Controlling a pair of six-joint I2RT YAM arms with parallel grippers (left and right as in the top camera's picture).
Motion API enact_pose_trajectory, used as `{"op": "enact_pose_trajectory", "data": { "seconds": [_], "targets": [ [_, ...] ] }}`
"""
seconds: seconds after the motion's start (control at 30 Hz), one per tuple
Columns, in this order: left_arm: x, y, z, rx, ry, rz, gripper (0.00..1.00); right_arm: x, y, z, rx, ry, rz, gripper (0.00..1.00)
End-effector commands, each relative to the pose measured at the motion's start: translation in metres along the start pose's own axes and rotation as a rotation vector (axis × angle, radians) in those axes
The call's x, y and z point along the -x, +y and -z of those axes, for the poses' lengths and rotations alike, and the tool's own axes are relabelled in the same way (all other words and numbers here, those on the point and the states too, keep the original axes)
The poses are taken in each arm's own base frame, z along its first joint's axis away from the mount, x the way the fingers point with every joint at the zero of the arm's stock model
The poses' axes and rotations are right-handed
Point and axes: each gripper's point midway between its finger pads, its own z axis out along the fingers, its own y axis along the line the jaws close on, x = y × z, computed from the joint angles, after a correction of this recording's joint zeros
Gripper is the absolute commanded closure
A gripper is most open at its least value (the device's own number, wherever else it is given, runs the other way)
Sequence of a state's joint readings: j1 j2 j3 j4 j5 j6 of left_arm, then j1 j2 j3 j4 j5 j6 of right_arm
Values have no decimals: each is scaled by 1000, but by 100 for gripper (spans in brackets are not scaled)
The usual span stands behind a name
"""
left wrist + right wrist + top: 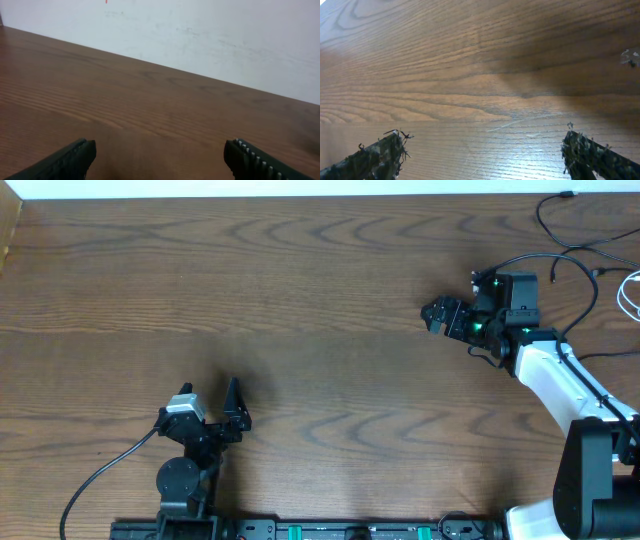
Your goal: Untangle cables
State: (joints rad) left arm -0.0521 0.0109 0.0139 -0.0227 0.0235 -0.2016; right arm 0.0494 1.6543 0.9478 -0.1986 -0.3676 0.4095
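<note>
- Cables [585, 250] lie at your table's [300, 300] far right edge.
- White wall [200, 30] behind the wood.
- Left gripper [160, 155] and right gripper [485, 150] both spread wide, empty.

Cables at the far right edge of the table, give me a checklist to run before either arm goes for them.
1. Left tool open, nothing in it: ok.
2. Right tool open, nothing in it: ok.
3. Black cables and white cable seen overhead: ok, though the picture's edge cuts them off.
4. Cables in either wrist view: not ok, only table wood and white wall show.
5. Right tool facing the cables: not ok, it points away from them.
6. Where the cables cross: cannot tell, too thin.
</note>
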Motion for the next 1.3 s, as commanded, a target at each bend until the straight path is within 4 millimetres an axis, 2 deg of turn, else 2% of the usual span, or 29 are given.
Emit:
{"op": "enact_pose_trajectory", "data": {
  "seconds": [0.0,0.87,1.03,1.27],
  "targets": [
    [-13,11,0,50,41,9,13,-3,2,-3,3,10,1,1],
    [-14,11,0,51,43,8,13,-2,2,-3,0,8,7,1],
    [-14,11,0,51,43,8,13,0,-14,-3,-88,-9,29,1],
    [-14,11,0,51,43,9,13,-21,-50,4,-293,50,12,1]
  ]
}}
